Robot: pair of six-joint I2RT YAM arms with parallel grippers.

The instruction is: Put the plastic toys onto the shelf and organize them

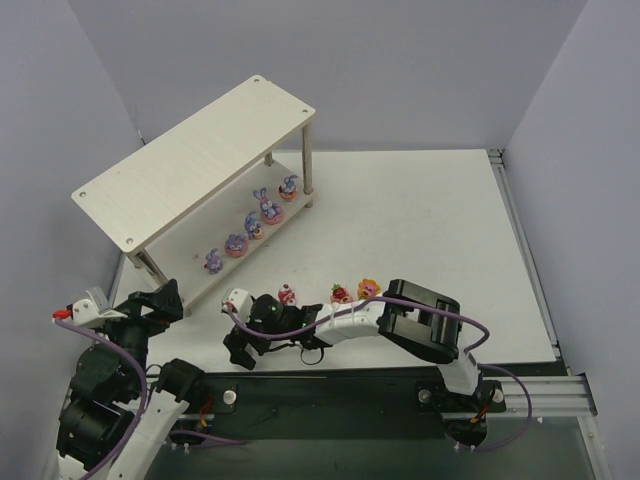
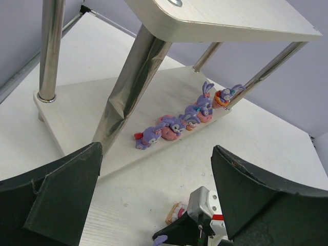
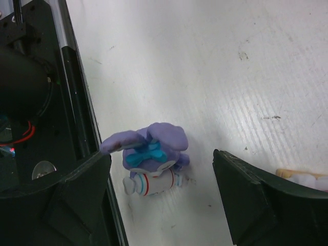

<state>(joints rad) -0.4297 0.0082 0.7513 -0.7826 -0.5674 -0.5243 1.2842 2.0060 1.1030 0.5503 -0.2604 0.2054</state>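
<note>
Top view: the shelf (image 1: 190, 165) is standing at ten o'clock, with five bunnies (image 1: 255, 225) lining its lower board. Three toys (image 1: 341, 294) are sitting on the table (image 1: 420, 220) near six.

Left wrist: the left gripper (image 2: 156, 148) is gaping wide, empty.

Right wrist: the right gripper (image 3: 161, 154) is closing but still wide, with a purple bunny (image 3: 159, 146) sitting unclamped between its fingers.

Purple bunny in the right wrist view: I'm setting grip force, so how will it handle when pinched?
The purple bunny looks glossy and hard: probably stiff, light, slightly slippery. It sits upright, rounded, so an off-centre pinch might skid it away.
</note>
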